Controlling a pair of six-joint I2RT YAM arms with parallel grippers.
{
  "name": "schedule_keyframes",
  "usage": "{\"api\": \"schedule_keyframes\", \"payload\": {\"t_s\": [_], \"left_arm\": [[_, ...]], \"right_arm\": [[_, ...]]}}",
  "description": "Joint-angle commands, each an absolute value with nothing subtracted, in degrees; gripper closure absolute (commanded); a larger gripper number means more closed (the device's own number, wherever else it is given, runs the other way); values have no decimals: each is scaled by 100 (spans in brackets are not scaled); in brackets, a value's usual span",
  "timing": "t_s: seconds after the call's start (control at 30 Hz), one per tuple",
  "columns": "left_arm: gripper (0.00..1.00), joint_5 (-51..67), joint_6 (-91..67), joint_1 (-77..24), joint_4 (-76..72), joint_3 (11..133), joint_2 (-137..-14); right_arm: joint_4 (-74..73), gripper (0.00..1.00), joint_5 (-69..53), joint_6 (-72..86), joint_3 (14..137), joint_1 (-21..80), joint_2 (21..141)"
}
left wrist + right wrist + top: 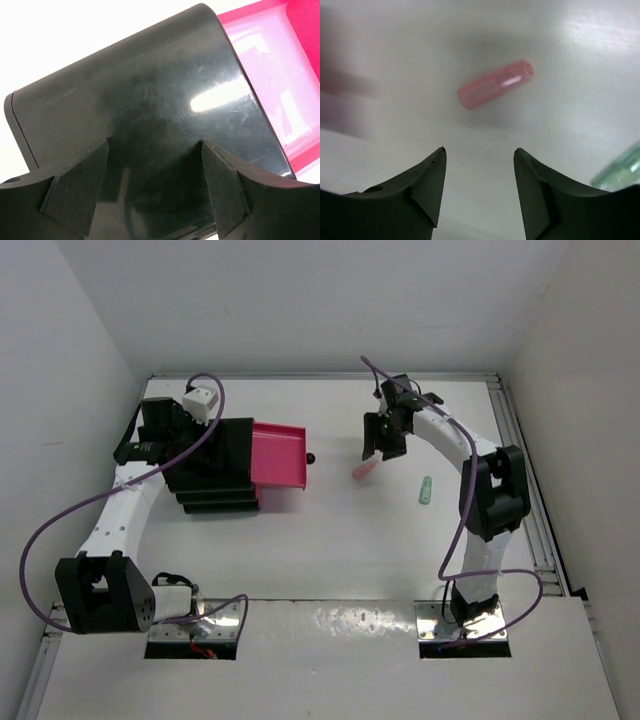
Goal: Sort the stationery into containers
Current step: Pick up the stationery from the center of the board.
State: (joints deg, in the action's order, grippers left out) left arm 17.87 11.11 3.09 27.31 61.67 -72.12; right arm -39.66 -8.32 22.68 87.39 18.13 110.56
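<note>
A short stubby pink piece (366,469) lies on the white table to the right of the drawer unit. In the right wrist view it (495,85) lies just ahead of my fingertips. My right gripper (384,437) (479,150) hovers over it, open and empty. A mint green marker (425,490) (620,172) lies further right. The black stepped drawer unit (215,465) (140,95) has its top pink drawer (280,455) (280,75) pulled open. The drawer shows nothing inside. My left gripper (185,435) (155,145) is open over the unit's black top and holds nothing.
The drawer's round black knob (310,458) points towards the pink piece. White walls enclose the table at the left, back and right. A metal rail (530,490) runs along the right edge. A blurred pink shape (345,100) shows at the left of the right wrist view.
</note>
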Motion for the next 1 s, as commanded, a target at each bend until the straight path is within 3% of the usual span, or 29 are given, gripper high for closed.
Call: {"api": "schedule_keyframes", "payload": {"t_s": [0.0,0.33,0.73,0.9,0.97], "left_arm": [[19,1626,1151,396,3428,6064,-7444],[19,1573,1169,387,3463,6073,-7427],[19,1521,1151,404,3472,6082,-7444],[19,1521,1151,413,3489,6117,-7488],[19,1521,1151,404,3489,6135,-7480]], "right_arm": [[-4429,43,95,3215,8622,1986,10995],[-4562,37,676,4473,9394,2452,11794],[-4351,37,959,4421,9914,2435,12682],[-4272,45,774,4333,9695,2391,12753],[-4237,58,721,4211,9502,2382,12657]]}}
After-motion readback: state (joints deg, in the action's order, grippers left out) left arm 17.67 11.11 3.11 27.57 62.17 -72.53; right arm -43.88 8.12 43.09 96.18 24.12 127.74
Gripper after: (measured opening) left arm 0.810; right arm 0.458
